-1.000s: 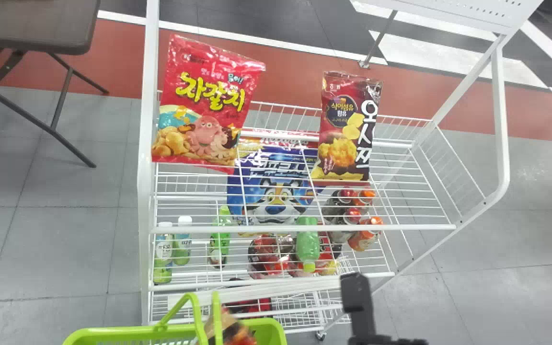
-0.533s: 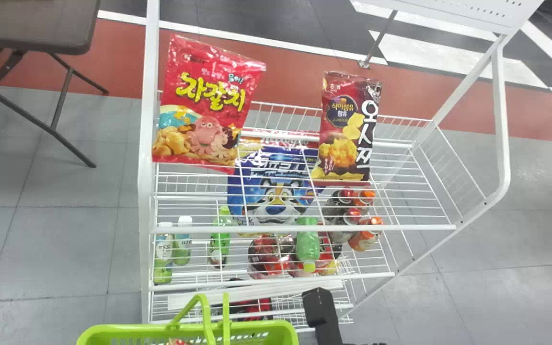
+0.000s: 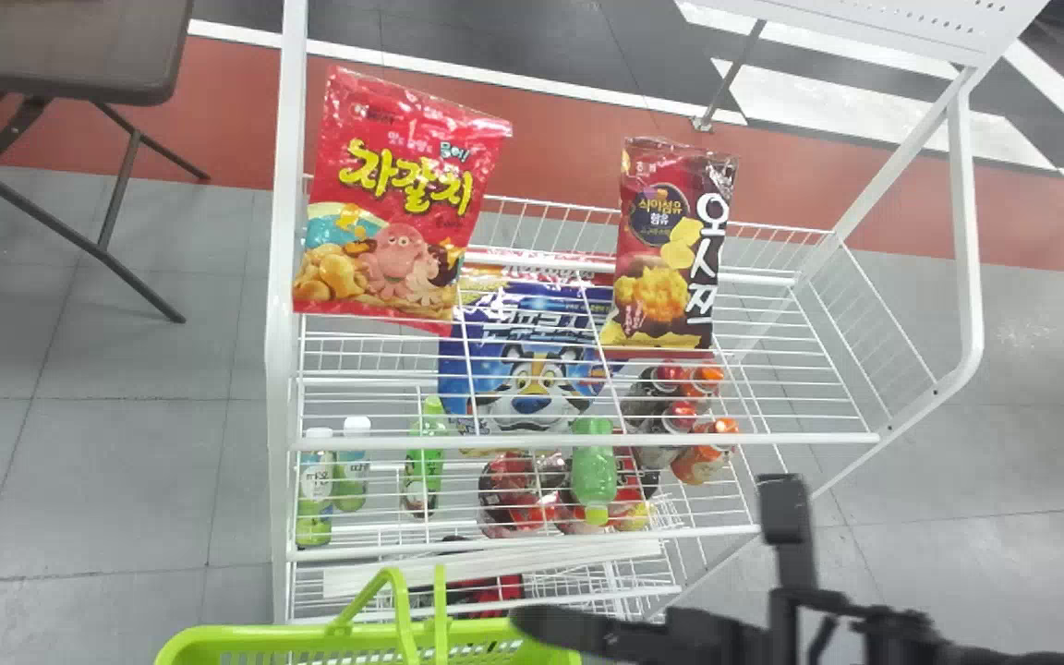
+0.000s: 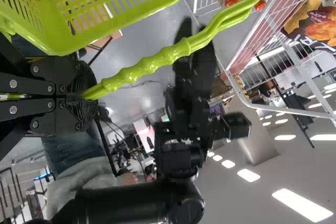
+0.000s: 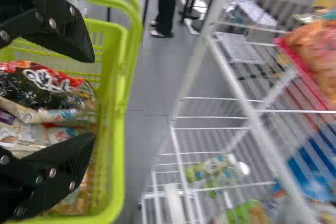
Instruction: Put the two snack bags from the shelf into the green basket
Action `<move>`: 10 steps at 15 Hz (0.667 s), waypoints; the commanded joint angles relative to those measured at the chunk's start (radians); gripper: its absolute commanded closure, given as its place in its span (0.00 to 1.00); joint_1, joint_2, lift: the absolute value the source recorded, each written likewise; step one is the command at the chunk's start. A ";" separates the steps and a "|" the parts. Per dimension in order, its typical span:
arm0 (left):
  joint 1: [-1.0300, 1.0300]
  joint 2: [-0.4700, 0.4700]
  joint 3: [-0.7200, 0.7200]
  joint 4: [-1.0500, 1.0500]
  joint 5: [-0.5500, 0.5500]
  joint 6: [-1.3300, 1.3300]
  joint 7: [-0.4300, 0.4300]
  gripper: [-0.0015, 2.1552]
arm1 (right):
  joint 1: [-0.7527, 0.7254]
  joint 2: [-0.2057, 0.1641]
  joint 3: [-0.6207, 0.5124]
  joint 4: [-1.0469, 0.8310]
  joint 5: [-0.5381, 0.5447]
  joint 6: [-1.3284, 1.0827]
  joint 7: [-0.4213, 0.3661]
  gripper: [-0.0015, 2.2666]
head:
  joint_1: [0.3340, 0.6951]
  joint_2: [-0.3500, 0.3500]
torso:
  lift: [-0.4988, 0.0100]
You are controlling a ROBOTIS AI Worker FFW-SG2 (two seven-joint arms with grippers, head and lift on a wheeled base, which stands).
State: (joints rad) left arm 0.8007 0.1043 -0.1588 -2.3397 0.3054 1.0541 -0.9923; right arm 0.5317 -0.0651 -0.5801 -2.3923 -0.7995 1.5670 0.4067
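two snack bags stand upright, side by side but apart, on the top shelf (image 3: 809, 349) of a white wire rack: a broad red snack bag (image 3: 403, 199) toward the left end, and a narrower dark red snack bag (image 3: 666, 249) right of the middle. the green basket (image 3: 264, 634) sits low in front of the rack, cut off by the bottom edge of the head view. the left gripper (image 4: 86, 96) pinches the basket's raised green handles (image 4: 152, 65) tight between its fingers, beside the basket wall.

the right gripper (image 3: 539, 625) is at the basket's right end, its fingers overlapping the rim in the head view. seen from its own wrist, the fingers (image 5: 68, 27) are spread wide, with a black-and-red packet (image 5: 39, 85) and some paler packets (image 5: 31, 135) inside the basket beyond them.

on the tier under the two bags stands a blue bag (image 3: 532, 383) with a cartoon tiger. around it are small bottles (image 3: 351, 471) with white caps, a green bottle (image 3: 594, 476) and some orange-capped bottles (image 3: 703, 457). off to the left is a dark table (image 3: 70, 55).
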 commanded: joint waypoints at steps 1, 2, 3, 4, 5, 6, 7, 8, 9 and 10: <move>0.000 0.000 -0.002 0.008 0.000 -0.018 -0.002 0.99 | -0.001 0.030 -0.119 -0.028 -0.018 0.005 0.053 0.04 | 1.00 0.00 | 0.97; 0.000 0.000 -0.002 0.014 0.000 -0.021 -0.003 0.99 | 0.001 0.066 -0.152 -0.019 0.000 0.005 0.119 0.03 | 1.00 0.00 | 0.97; 0.000 0.000 -0.008 0.019 0.000 -0.030 -0.003 0.99 | 0.005 0.066 -0.153 -0.008 0.037 0.005 0.165 0.03 | 1.00 0.00 | 0.97; 0.000 0.000 -0.015 0.025 0.000 -0.036 0.000 0.99 | 0.010 0.066 -0.149 -0.002 0.069 -0.126 0.176 0.03 | 1.00 0.00 | 0.97; 0.000 0.000 -0.022 0.028 -0.003 -0.045 0.003 0.99 | 0.016 0.066 -0.127 0.005 0.106 -0.261 0.178 0.03 | 1.00 0.00 | 0.97; 0.000 0.000 -0.027 0.029 -0.009 -0.048 0.004 0.99 | 0.022 0.066 -0.098 0.007 0.151 -0.387 0.178 0.03 | 1.00 0.00 | 0.97; 0.000 0.000 -0.027 0.034 -0.009 -0.051 0.004 0.99 | 0.028 0.066 -0.060 0.012 0.201 -0.528 0.175 0.03 | 1.00 0.00 | 0.97; 0.002 0.002 -0.027 0.037 -0.009 -0.055 0.001 0.99 | 0.028 0.066 -0.030 0.022 0.237 -0.669 0.161 0.03 | 1.00 0.00 | 0.97; 0.008 0.002 -0.027 0.037 -0.009 -0.061 0.001 0.99 | 0.027 0.066 -0.003 0.022 0.281 -0.758 0.144 0.03 | 1.00 0.00 | 0.97; 0.012 0.003 -0.025 0.037 -0.009 -0.076 0.001 0.99 | 0.022 0.066 0.028 0.022 0.322 -0.819 0.113 0.03 | 1.00 0.00 | 0.97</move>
State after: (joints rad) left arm 0.8059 0.1055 -0.1848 -2.3033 0.2961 0.9934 -0.9909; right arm 0.5583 -0.0092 -0.5962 -2.3716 -0.5391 0.8678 0.5406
